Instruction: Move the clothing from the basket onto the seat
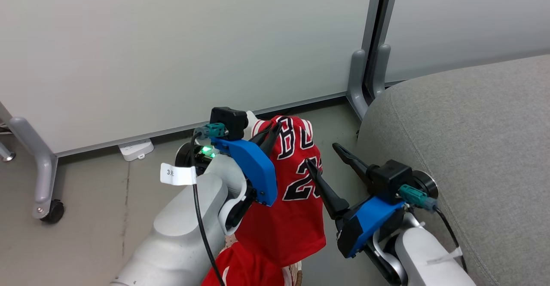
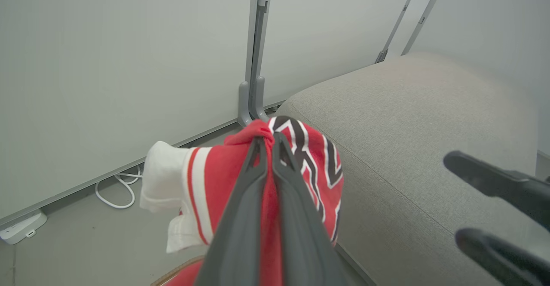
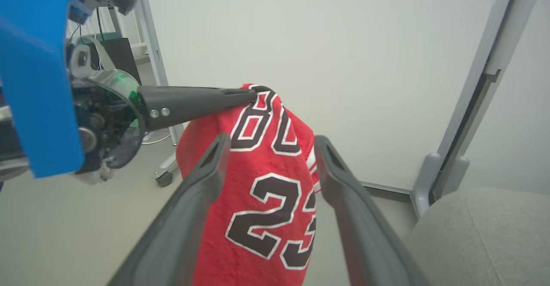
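My left gripper (image 1: 271,132) is shut on the top of a red jersey (image 1: 296,200) with black-and-white letters and the number 23, which hangs free above the floor. In the left wrist view the two fingers (image 2: 258,178) pinch a fold of the jersey (image 2: 318,165). My right gripper (image 1: 321,154) stands open just right of the hanging cloth, not touching it; in its own view the jersey (image 3: 266,217) hangs between and beyond its spread fingers (image 3: 343,191). More red clothing (image 1: 247,266) lies below. A strip of the basket's brown rim (image 2: 174,274) shows. The grey seat (image 1: 472,148) is on the right.
A pale partition wall (image 1: 172,53) runs behind, with a grey post (image 1: 365,88) beside the seat. A castor leg (image 1: 53,210) stands at the far left. A white power strip (image 1: 136,149) and a white cable (image 2: 114,191) lie on the floor by the wall.
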{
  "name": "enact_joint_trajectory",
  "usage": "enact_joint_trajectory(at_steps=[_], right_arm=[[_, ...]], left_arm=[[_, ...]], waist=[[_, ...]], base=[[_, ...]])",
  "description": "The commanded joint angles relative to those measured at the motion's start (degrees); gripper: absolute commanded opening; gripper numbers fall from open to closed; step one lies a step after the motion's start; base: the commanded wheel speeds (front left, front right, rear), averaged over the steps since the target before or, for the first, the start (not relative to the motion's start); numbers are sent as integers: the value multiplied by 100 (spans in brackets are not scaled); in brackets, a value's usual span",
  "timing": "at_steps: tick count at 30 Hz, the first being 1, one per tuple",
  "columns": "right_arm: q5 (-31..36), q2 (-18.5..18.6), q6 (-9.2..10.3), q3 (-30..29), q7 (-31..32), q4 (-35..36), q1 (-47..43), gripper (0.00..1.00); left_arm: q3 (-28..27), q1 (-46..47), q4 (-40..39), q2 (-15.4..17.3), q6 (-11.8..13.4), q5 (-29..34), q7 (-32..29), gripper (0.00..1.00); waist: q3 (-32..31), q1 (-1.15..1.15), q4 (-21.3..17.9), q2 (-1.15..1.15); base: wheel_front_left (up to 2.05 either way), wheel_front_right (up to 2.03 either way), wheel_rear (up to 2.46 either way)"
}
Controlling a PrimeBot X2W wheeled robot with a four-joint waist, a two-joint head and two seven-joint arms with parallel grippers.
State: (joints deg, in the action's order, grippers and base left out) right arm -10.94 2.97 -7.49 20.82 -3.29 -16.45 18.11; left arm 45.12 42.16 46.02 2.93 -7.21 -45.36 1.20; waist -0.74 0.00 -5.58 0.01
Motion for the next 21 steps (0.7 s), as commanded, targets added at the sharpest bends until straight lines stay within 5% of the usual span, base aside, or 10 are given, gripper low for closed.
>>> enact_joint_trajectory(at_steps=[1, 21], right_arm=[[-65, 96, -1, 95, 25, -203, 203, 100], [-1190, 637, -1, 1994, -130, -2410, 1821, 100]], left_arm=[[57, 74, -1, 0, -41, -44, 56, 0], [874, 254, -332, -1, -41, -527, 174, 0]], waist=[[24, 0, 7, -1], [0, 0, 187, -1]], base=[[0, 0, 0], [0, 0, 0]])
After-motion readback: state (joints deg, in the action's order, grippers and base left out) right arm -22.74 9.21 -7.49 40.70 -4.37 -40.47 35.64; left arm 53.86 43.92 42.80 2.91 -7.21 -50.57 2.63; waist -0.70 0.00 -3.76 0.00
